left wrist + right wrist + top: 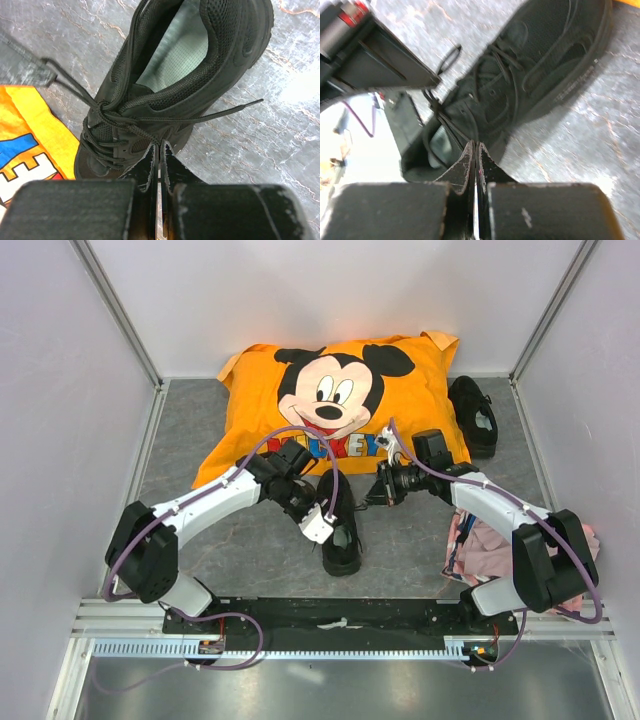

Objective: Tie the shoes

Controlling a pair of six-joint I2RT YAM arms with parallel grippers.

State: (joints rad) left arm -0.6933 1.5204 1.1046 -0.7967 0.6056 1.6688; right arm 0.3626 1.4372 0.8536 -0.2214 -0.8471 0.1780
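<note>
One black sneaker [342, 545] lies in the middle of the floor, its toe towards the orange pillow. The other sneaker [472, 415] lies at the back right, beside the pillow. My left gripper [322, 517] is at the middle shoe's left side. In the left wrist view it [160, 143] is shut on a black lace [142, 133] beside the shoe [235, 45], whose pale insole [175, 55] shows. A free lace end [225, 111] trails over the floor. My right gripper [368, 493] is at the shoe's right side. It [476, 145] is shut on a lace [451, 127] of the same shoe [545, 60].
An orange Mickey Mouse pillow [330, 360] fills the back middle, and its edge [30, 135] lies close to the shoe's toe. A pink cloth [485, 550] lies under the right arm. White walls stand on three sides. The left arm [370, 60] is close in the right wrist view.
</note>
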